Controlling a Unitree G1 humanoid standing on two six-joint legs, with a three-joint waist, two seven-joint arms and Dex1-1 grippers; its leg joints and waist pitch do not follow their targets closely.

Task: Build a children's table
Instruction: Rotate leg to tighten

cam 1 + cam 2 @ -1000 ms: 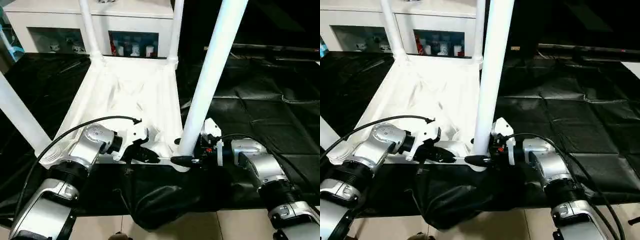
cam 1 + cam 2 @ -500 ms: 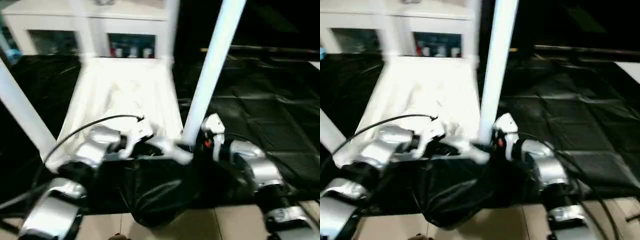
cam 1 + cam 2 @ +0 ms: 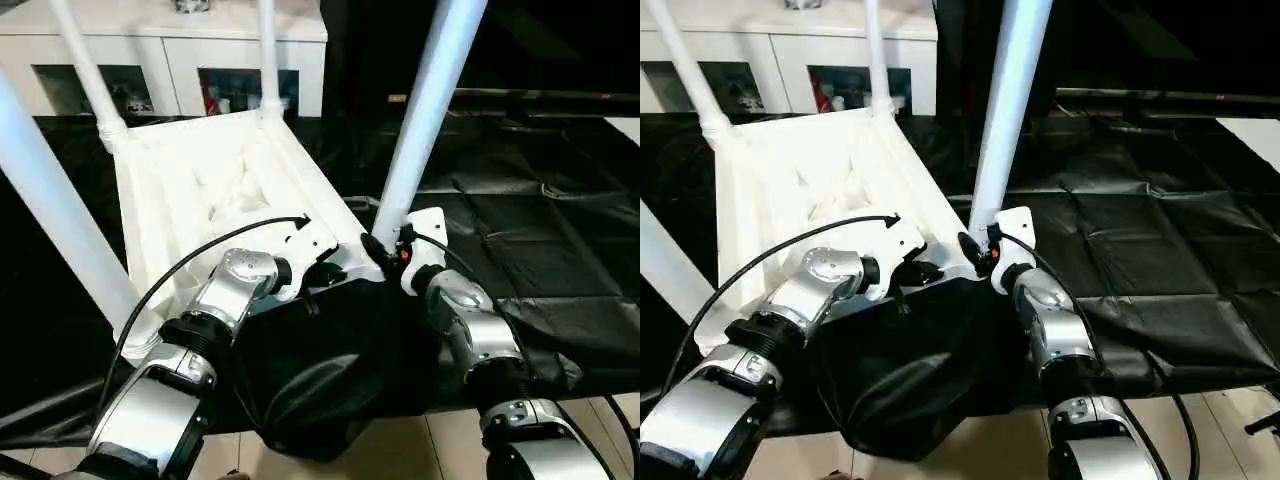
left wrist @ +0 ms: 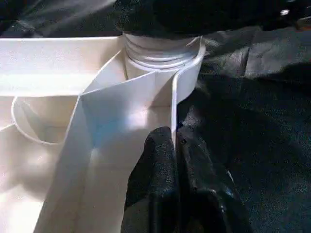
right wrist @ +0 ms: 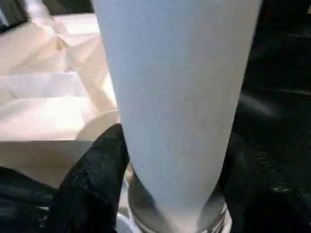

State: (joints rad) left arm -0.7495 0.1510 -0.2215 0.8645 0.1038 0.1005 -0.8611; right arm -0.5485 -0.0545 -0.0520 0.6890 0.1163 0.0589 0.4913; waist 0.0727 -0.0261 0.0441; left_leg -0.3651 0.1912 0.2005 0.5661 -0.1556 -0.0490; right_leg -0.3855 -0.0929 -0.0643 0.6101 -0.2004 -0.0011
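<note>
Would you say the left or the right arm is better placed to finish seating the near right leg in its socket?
Right, probably: the right gripper is closed around that leg just above its socket, while the left gripper pinches the tabletop edge.

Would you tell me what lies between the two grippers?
The tabletop's near corner socket with a leg standing in it, seen in both eye views.

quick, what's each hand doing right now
Left hand: shut on the white plastic tabletop's rim.
Right hand: shut on the long white tapered tube leg.

tabletop [image 3: 215,190] (legs [image 3: 425,110] standing in its corners) before cabinet [image 3: 180,45].
</note>
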